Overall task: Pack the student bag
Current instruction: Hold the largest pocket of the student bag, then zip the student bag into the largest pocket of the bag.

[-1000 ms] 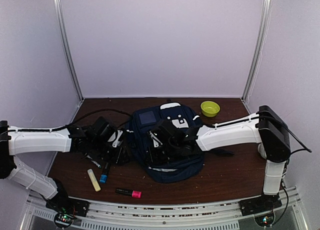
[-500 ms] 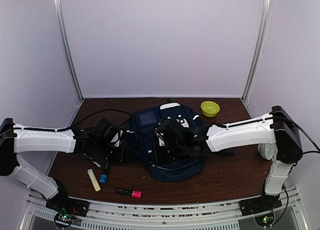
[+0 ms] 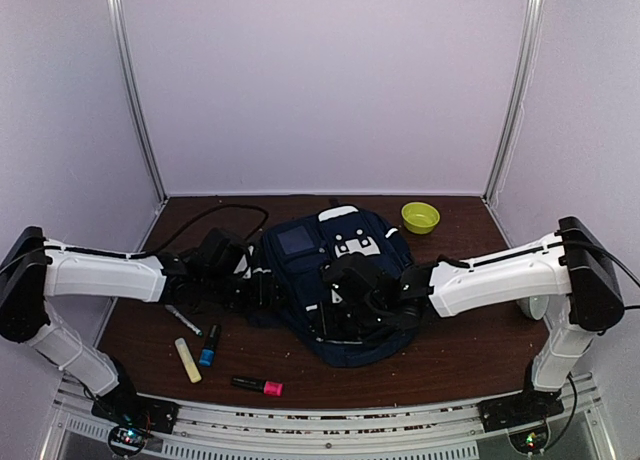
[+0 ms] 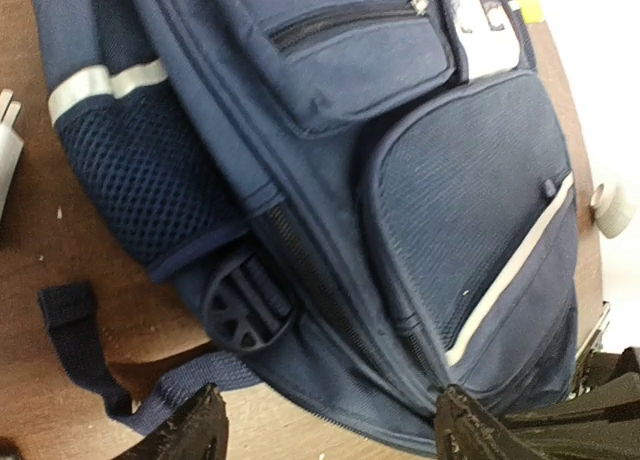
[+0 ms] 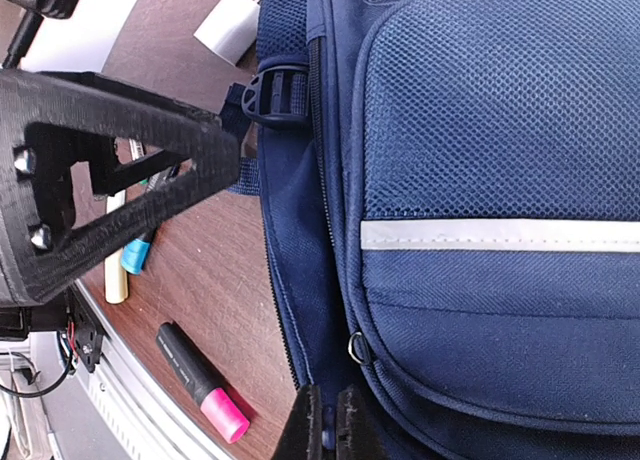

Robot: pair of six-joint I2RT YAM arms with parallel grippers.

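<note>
student bag (image 3: 300,270) lies flat in the middle of the brown table (image 3: 460,355), front pockets facing up. left gripper (image 4: 328,430) is at the bag's left side by the buckle strap, jaws spread wide, nothing in them. right gripper (image 5: 325,425) sits at the bag's near edge, fingers squeezed together; can't tell if there's fabric or a zip pull pinched in there. yellow highlighter (image 3: 187,360), blue marker (image 3: 208,347) and pink highlighter (image 3: 258,385) are left of and nearer than the bag. green bowl (image 3: 420,217) is past the bag's far right corner.
</note>
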